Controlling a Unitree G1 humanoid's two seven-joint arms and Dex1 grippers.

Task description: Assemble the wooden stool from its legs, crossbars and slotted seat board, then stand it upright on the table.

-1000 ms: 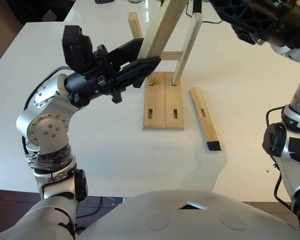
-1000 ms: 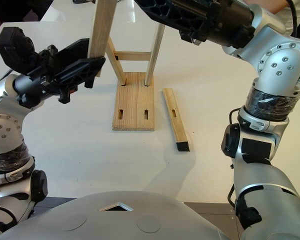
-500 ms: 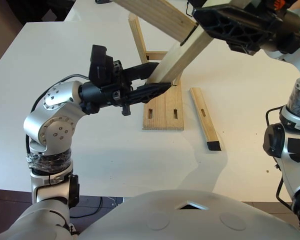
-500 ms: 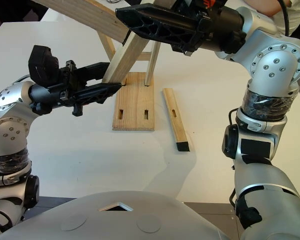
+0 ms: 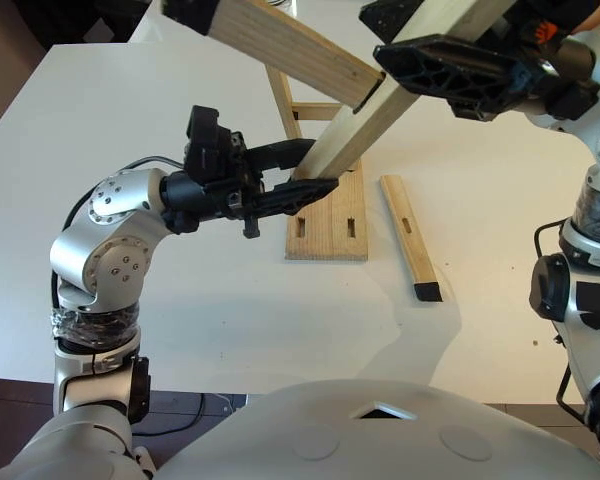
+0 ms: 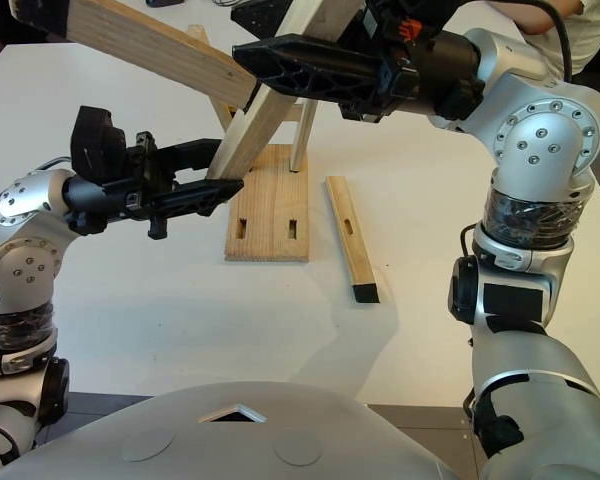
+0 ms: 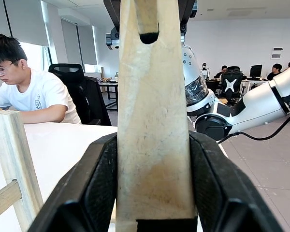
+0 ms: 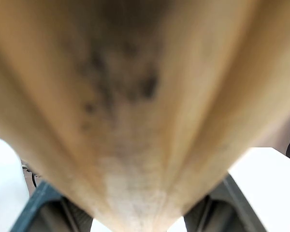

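Left end effector (image 5: pixel 316 168) and right end effector (image 5: pixel 395 40) are both clamping the leg (image 5: pixel 360 125). It is leaning further over than before.

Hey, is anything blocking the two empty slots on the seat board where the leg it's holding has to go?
Nothing visible does. The seat board has its two near slots open; the loose leg rests beside the board, clear of them. The left gripper clamps the held leg near its lower end.
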